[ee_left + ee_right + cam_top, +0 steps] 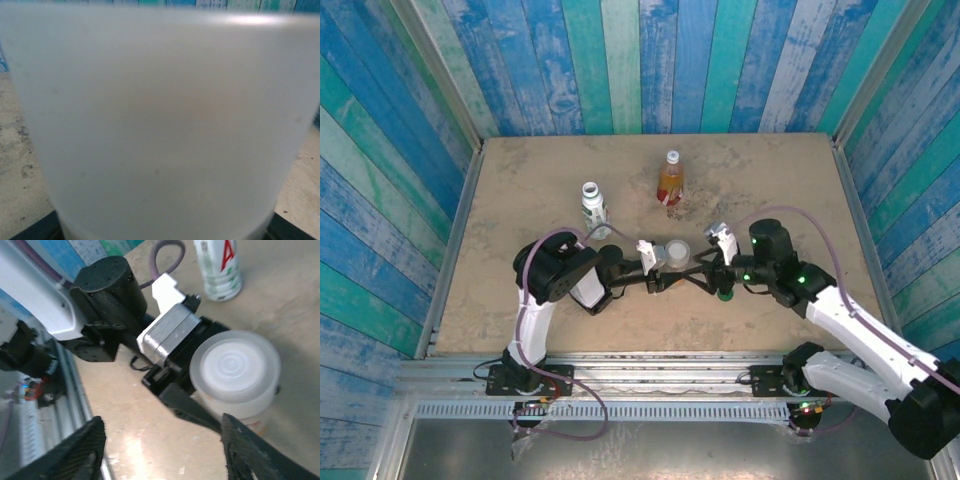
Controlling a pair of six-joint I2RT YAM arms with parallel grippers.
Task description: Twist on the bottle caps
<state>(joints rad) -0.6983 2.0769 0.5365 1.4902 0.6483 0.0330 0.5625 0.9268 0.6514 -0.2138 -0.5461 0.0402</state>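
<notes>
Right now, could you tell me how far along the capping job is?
Done, by the look of it: the wide cap sits on the short bottle, though how tight I cannot tell. In hand: the left hand grips that bottle, and the right hand is open close by. Left: the white bottle and the amber bottle stand at the back, apart from both hands.

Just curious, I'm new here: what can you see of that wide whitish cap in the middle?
The cap is wide, round, frosted whitish plastic with faint rings on its flat top. It sits upright on a short bottle, which the left gripper clamps just below it. Nothing else touches it.
</notes>
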